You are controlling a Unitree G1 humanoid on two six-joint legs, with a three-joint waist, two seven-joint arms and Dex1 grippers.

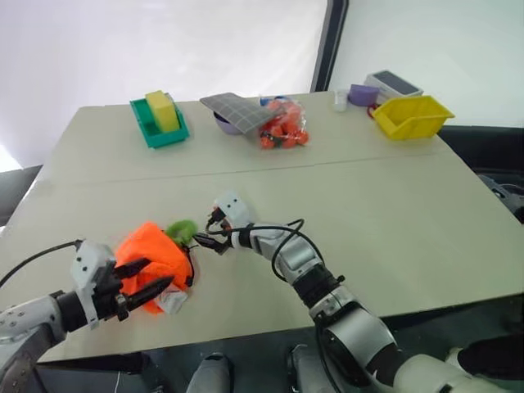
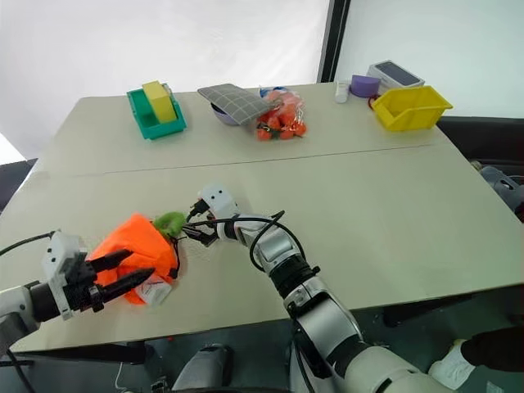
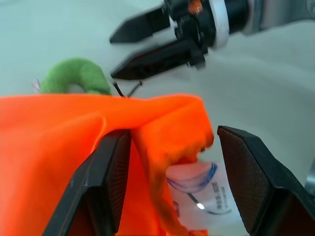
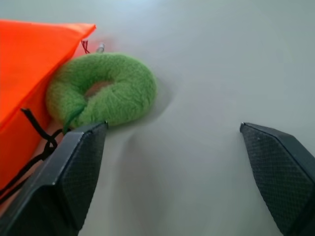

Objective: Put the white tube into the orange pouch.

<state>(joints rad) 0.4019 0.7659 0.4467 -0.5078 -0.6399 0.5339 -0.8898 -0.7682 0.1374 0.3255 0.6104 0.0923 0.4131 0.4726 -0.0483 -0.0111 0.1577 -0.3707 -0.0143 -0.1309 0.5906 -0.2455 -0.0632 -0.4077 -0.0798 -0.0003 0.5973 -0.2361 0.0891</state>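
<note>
White label (image 3: pixel 204 189): flat white body, blue print, poking from under orange pouch (image 1: pixel 151 258) at near table (image 1: pixel 393 237) edge; one end buried beneath fabric, markings illegible. Pouch neon orange, crumpled, dark cord (image 4: pixel 37 150) leading to fuzzy green ring (image 4: pixel 106 91) lying beside it. Left gripper (image 1: pixel 147 286) spread, 2 fingers straddling pouch fold, label between. Right gripper (image 1: pixel 214 236) spread wide, just beside ring.
</note>
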